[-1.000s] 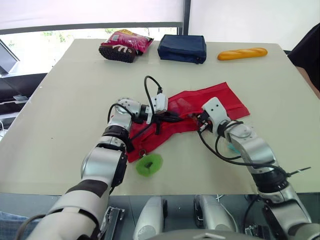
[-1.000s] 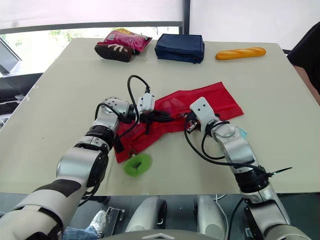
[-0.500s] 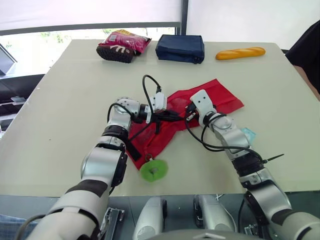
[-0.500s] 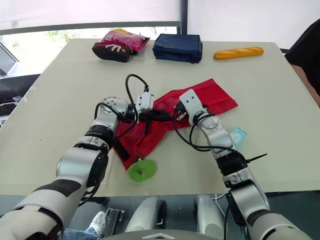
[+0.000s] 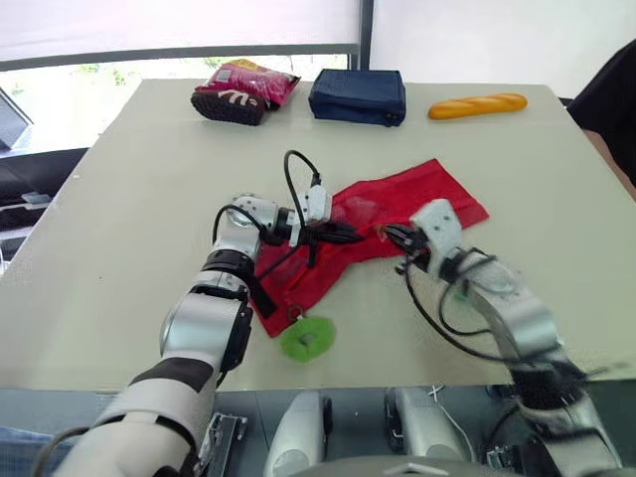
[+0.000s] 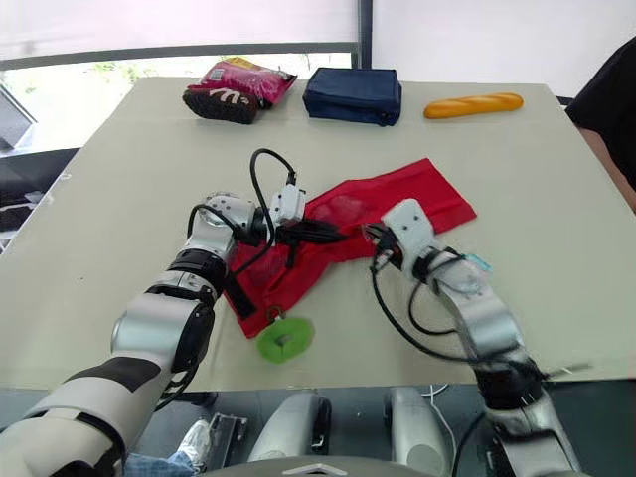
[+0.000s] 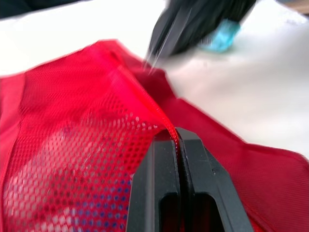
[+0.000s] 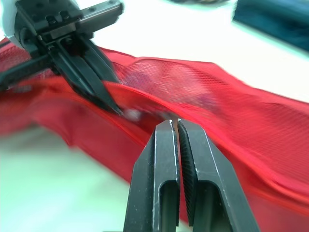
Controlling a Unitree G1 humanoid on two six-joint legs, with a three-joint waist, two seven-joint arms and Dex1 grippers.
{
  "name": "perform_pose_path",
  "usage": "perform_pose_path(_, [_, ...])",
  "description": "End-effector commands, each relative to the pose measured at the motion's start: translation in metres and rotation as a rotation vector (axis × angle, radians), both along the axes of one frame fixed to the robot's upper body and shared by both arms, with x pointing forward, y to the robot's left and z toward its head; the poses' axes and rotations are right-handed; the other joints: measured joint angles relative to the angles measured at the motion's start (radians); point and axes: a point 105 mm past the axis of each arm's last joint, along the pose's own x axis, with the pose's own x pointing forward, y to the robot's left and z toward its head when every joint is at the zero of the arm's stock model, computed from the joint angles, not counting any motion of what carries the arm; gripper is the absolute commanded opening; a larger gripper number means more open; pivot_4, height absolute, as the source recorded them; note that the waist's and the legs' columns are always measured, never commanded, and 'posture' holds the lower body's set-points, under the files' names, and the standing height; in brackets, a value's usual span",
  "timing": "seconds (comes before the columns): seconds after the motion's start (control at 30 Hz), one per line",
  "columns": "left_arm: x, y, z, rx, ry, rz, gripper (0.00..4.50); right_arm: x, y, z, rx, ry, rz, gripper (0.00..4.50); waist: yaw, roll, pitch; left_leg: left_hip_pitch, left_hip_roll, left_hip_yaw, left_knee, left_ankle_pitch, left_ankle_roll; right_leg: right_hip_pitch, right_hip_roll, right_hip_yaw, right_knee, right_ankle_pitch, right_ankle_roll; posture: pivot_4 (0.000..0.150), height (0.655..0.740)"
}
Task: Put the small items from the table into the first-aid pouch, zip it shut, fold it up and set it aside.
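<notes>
Left pincer on crumpled red pouch

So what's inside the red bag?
Something pale and bluish shows faintly through the red mesh pouch, but the mesh hides what it is. The left end effector pinches the pouch's edge, covering that bit.

You will find the pouch red throughout, its panel a fine mesh with dim blue patches showing through. At its 7 o'clock the round item is bright green; at its 4 o'clock the small packet is pale turquoise. Toward 12 o'clock lie a magenta snack bag, a dark brown shoe-like item, a navy case and a golden-yellow bread roll. The table is plain beige.
</notes>
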Motion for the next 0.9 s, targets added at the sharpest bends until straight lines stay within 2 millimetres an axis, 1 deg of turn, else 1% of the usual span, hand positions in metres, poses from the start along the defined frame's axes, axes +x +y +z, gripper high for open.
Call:
perform_pose_path(0.03, [-0.006,0.014,0.001,0.063,-0.026,-0.046,0.00,-0.027,-0.019,0.028,0.029,-0.103,0.021,0.19,-0.001,0.000,0.000,0.000,0.000,0.001,0.000,0.000,0.000,0.000,0.000,0.000,0.000,0.000,0.000,0.150,0.7105])
perform_pose_path(0.1, [-0.005,0.020,0.001,0.088,-0.030,-0.039,0.00,-0.045,-0.030,0.035,0.048,-0.128,0.039,0.19,0.000,0.000,0.000,0.000,0.000,0.000,0.000,0.000,0.000,0.000,0.000,0.000,0.000,0.000,0.000,0.150,0.7105])
perform_pose_path(0.2, [-0.004,0.029,0.002,0.123,-0.038,-0.027,0.00,-0.070,-0.049,0.038,0.071,-0.095,0.051,0.19,-0.001,0.000,0.000,0.001,0.000,0.000,0.000,0.000,0.000,0.000,0.000,0.000,0.000,0.000,0.000,0.150,0.7105])
perform_pose_path(0.23, [-0.004,0.031,0.003,0.135,-0.041,-0.026,0.00,-0.078,-0.054,0.039,0.084,-0.078,0.059,0.41,-0.001,0.000,0.000,0.001,0.001,0.001,0.000,0.000,0.000,0.000,0.000,0.000,0.000,-0.001,0.002,0.150,0.7105])
perform_pose_path(0.27, [-0.004,0.034,0.003,0.146,-0.044,-0.024,0.00,-0.085,-0.059,0.040,0.093,-0.065,0.063,0.73,0.000,0.000,0.000,0.001,0.001,0.001,0.000,0.000,0.000,0.001,0.000,0.000,0.000,-0.002,0.003,0.150,0.7105])
perform_pose_path(0.33, [-0.004,0.038,0.004,0.163,-0.045,-0.021,0.00,-0.097,-0.071,0.043,0.105,-0.050,0.058,1.49,-0.001,0.000,0.000,0.001,0.001,0.001,0.000,0.000,0.000,0.001,0.000,0.000,0.000,-0.002,0.003,0.150,0.7105])
perform_pose_path(0.4, [-0.005,0.042,0.005,0.174,-0.043,-0.018,0.00,-0.106,-0.083,0.047,0.101,-0.049,0.034,2.44,0.001,0.000,0.000,0.002,0.001,0.001,0.000,0.000,0.000,0.001,0.000,0.000,0.000,-0.002,0.003,0.150,0.7105])
perform_pose_path(0.43, [-0.006,0.045,0.005,0.182,-0.041,-0.018,0.00,-0.111,-0.089,0.049,0.100,-0.044,0.025,3.07,0.001,0.000,0.000,0.002,0.001,0.001,0.000,0.000,0.000,0.001,0.000,0.000,0.000,-0.002,0.003,0.150,0.7105])
perform_pose_path(0.53, [-0.009,0.056,0.004,0.211,-0.006,-0.007,0.00,-0.127,-0.107,0.049,0.071,-0.012,-0.016,4.45,0.001,0.000,0.000,0.002,0.002,0.001,0.000,0.000,0.000,0.001,0.000,0.001,-0.001,-0.002,0.003,0.150,0.7105])
perform_pose_path(0.7, [-0.014,0.071,0.002,0.265,0.017,-0.002,0.00,-0.144,-0.118,0.055,0.060,0.007,-0.028,4.45,0.001,0.000,0.000,0.002,0.004,0.002,0.000,0.000,0.000,0.001,0.000,0.001,-0.001,-0.003,0.004,0.150,0.7105])
perform_pose_path(0.77, [-0.013,0.077,0.005,0.268,0.038,0.025,0.00,-0.148,-0.118,0.059,0.065,0.008,-0.018,4.45,0.002,0.000,0.000,0.002,0.004,0.002,0.000,0.000,0.000,0.002,0.000,0.001,-0.001,-0.003,0.004,0.150,0.7105])
perform_pose_path(0.87, [-0.010,0.080,0.008,0.269,0.058,0.051,0.00,-0.148,-0.115,0.062,0.066,0.000,-0.002,4.45,0.006,0.000,0.000,0.002,0.004,0.002,0.000,0.000,0.000,0.002,0.000,0.001,-0.001,-0.003,0.004,0.150,0.7105])
perform_pose_path(0.9, [-0.009,0.080,0.010,0.263,0.056,0.058,0.30,-0.147,-0.113,0.063,0.068,-0.003,0.006,4.48,0.007,0.000,0.000,0.002,0.004,0.002,0.000,0.000,0.000,0.002,0.000,0.001,-0.002,-0.003,0.004,0.150,0.7105])
